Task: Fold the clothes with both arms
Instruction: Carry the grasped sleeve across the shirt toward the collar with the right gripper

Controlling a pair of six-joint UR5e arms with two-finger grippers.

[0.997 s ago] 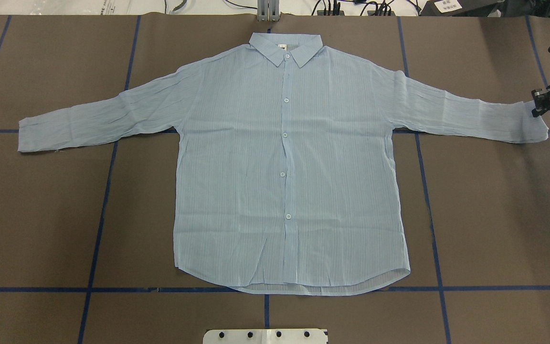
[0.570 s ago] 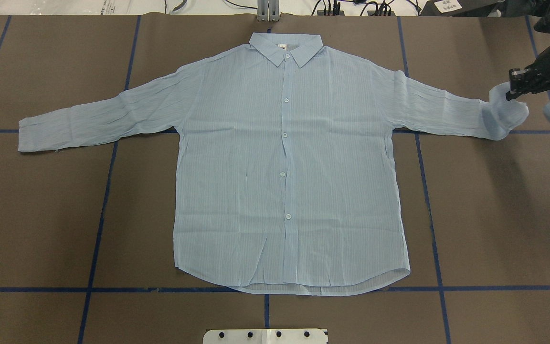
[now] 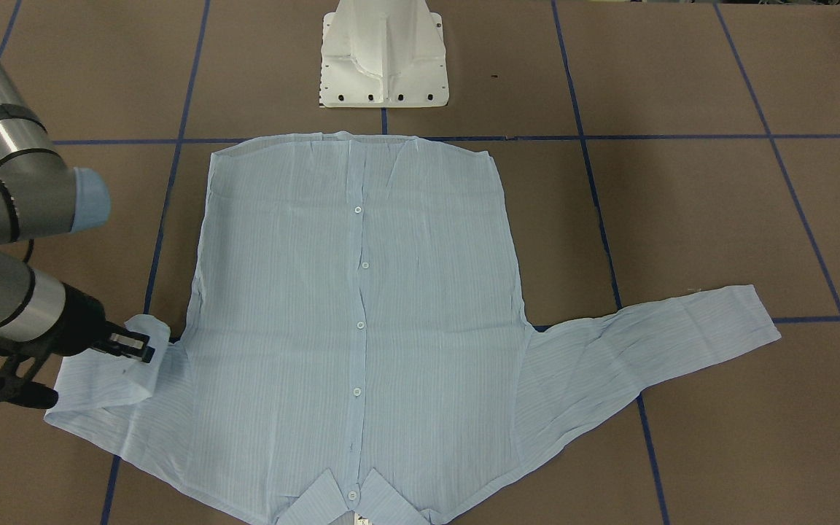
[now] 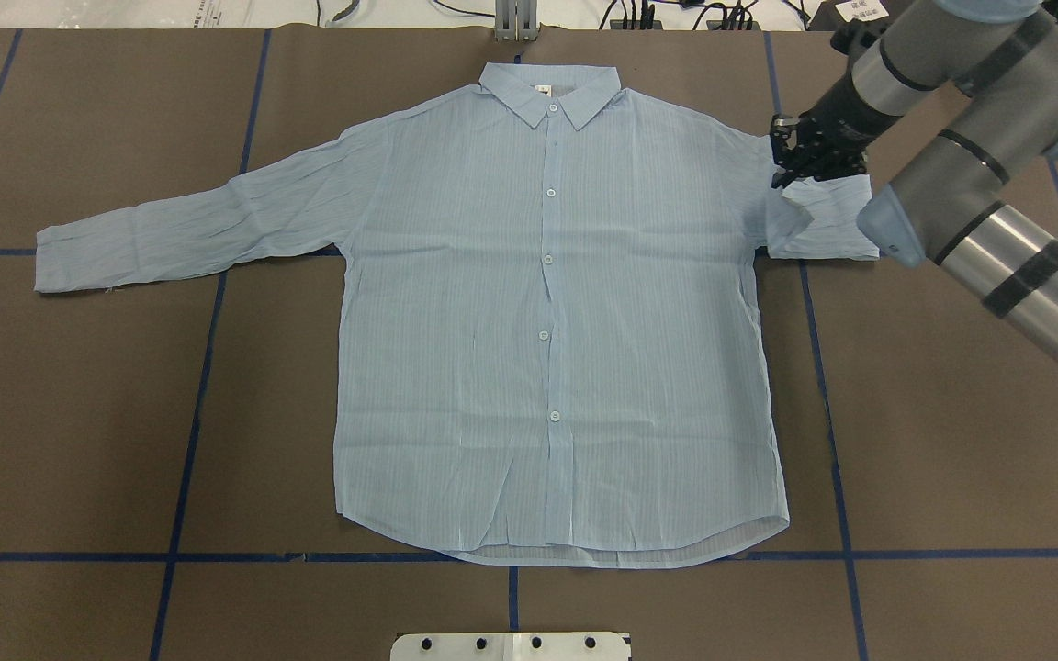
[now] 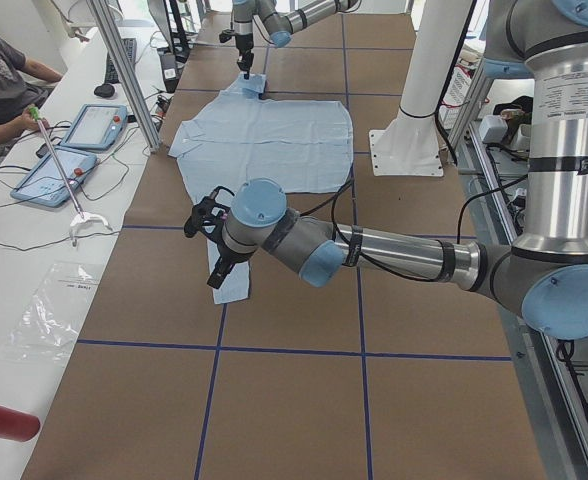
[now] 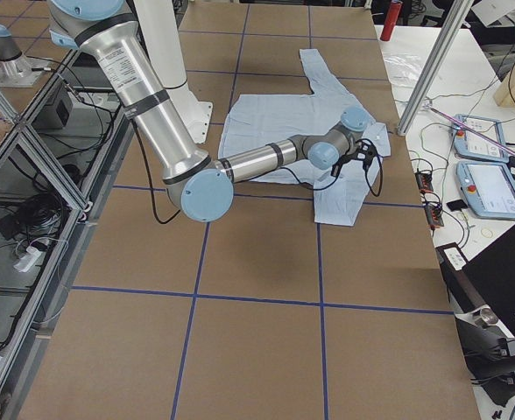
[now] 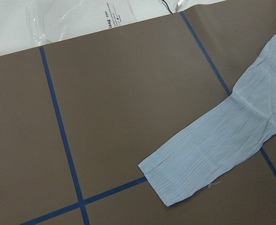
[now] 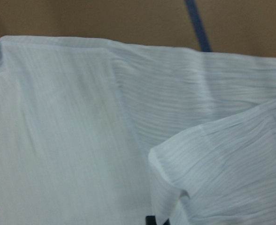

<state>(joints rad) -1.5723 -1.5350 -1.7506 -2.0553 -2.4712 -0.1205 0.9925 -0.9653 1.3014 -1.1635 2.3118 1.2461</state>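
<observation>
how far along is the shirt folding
Early. Done: the shirt lies flat, buttoned side up. In hand: the right gripper holds the right-side sleeve by its cuff, doubled back to the shoulder. Left: the left-side sleeve lies straight out, with the left gripper well away from its cuff, and the body is unfolded.

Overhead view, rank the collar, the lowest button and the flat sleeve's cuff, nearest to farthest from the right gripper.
1. Collar, top centre of the shirt, nearest the right gripper.
2. Lowest button, lower down the front.
3. Flat sleeve's cuff, far left.
</observation>
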